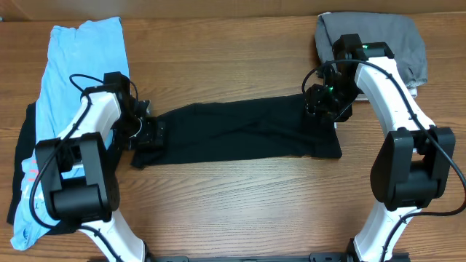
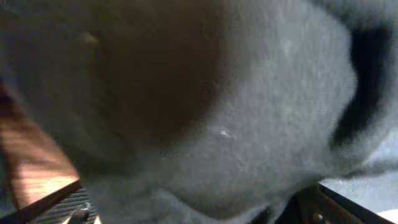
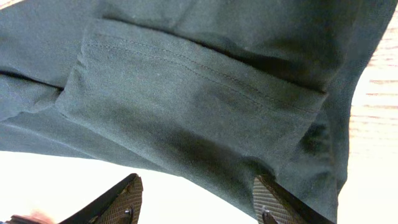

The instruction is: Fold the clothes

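Long black fabric garment flat on wooden table. At its left end, left gripper, wide open; at its right end, right gripper, fingers spread apart.

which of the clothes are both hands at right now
The black garment spread across the middle: left hand at one end, right hand at the other. The light blue garment and grey garment lie off to the sides.
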`<move>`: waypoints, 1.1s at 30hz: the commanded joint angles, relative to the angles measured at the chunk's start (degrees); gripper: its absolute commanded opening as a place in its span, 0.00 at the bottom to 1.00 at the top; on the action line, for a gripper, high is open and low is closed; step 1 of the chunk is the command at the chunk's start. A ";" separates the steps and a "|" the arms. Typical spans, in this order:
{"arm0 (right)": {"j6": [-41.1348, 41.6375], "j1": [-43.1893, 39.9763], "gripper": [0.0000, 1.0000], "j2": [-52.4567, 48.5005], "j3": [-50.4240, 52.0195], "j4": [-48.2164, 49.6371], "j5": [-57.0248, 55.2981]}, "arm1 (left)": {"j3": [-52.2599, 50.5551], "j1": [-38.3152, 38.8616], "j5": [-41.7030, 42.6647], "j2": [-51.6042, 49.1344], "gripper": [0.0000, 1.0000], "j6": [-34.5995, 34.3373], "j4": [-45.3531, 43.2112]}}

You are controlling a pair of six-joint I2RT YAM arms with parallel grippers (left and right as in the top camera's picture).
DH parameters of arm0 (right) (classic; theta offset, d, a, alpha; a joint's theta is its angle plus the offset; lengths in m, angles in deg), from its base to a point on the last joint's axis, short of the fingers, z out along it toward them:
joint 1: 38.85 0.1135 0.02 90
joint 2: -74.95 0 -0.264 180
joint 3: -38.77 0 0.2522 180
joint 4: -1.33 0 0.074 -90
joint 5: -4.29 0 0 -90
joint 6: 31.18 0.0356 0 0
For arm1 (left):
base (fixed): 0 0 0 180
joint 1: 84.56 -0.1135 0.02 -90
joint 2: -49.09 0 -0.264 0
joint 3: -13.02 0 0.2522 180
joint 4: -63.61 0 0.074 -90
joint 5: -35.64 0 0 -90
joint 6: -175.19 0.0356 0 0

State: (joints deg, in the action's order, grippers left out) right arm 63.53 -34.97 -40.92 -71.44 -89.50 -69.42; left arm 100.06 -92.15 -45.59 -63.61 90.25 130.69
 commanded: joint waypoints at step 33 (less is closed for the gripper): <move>4.55 2.95 0.38 1.77 -1.11 4.44 5.16 | 30.34 8.46 -1.27 -2.10 0.04 9.75 19.71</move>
State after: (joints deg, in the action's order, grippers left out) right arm 67.77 -31.69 -40.92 -71.44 -85.35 -65.46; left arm 129.15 -88.50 -48.39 -64.73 97.86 151.06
